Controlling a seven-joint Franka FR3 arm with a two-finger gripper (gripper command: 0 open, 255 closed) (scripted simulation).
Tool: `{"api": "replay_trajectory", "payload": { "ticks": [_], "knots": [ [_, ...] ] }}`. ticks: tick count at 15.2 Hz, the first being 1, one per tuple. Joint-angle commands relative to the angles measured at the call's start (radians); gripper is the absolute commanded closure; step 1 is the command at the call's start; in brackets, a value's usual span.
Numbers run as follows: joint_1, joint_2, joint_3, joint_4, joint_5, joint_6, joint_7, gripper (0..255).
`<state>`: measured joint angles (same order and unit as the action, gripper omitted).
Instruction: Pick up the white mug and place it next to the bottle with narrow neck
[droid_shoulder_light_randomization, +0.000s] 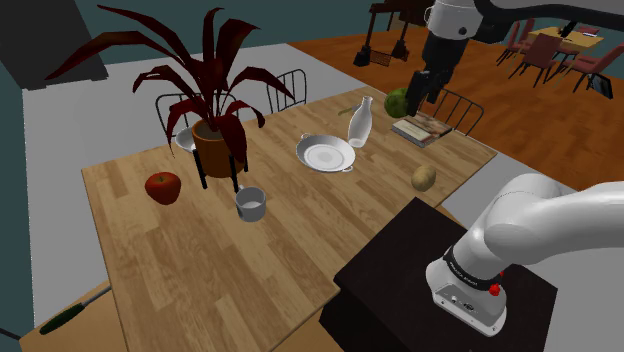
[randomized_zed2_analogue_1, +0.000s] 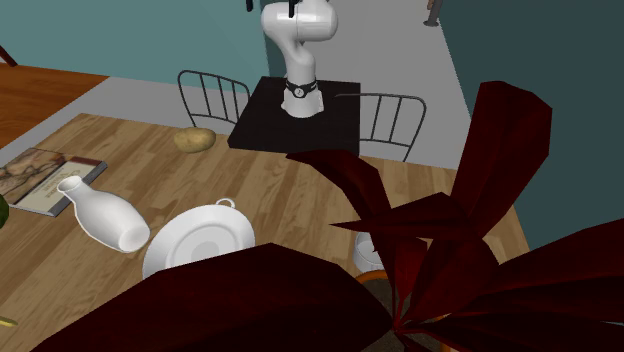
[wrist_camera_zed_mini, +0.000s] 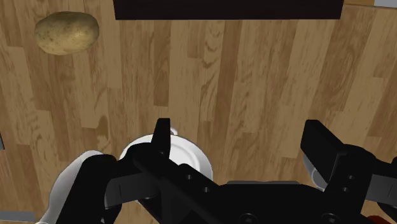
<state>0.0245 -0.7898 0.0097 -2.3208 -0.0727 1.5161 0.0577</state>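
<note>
Gripper (droid_shoulder_light_randomization: 413, 98) high over the worktop (droid_shoulder_light_randomization: 200, 270), jaws apart and empty. The mug (droid_shoulder_light_randomization: 251, 204) stands well apart from it, just before the potted plant (droid_shoulder_light_randomization: 215, 145). A descent there may snag leaves, and a careless set-down could topple the narrow-necked bottle (droid_shoulder_light_randomization: 361, 122).

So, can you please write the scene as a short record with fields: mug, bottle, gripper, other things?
mug: pale grey mug, on the table near the potted plant, not held
bottle: white bottle, upright beside the pan
gripper: gripper open, above the table, holding nothing
others: potato, apple, book
</note>
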Motion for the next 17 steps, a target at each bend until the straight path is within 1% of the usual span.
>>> {"api": "replay_trajectory", "payload": {
  "ticks": [1, 9, 17],
  "knots": [
    [0.0, 0.0, 0.0, 0.0, 0.0, 0.0, 0.0, 0],
    [0.036, 0.169, 0.087, -0.062, 0.055, 0.228, 0.098, 0],
    [0.061, 0.406, 0.173, -0.04, 0.074, 0.443, 0.196, 0]
  ]
}}
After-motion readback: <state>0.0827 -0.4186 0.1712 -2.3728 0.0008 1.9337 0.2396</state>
